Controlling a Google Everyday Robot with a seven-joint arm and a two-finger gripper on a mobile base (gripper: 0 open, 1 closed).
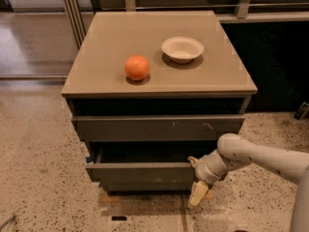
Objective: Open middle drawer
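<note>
The middle drawer [140, 172] is a dark grey-brown flat front, second of three, with a small blue bit [90, 158] at its left end. It stands pulled out a little from the cabinet, and a dark gap shows above it. My gripper [196, 178] is at the drawer's right end, touching the front's top right corner, with the pale arm [251, 154] reaching in from the right. The top drawer front [159, 127] with pale scratch marks stands pulled open above. The bottom front [145, 186] is mostly hidden under the middle one.
An orange [137, 67] and a white bowl [182, 48] sit on the cabinet top [106, 42]. Speckled floor [43, 178] lies in front and to the left. A dark wall panel [280, 66] stands to the right, and metal railing posts stand behind.
</note>
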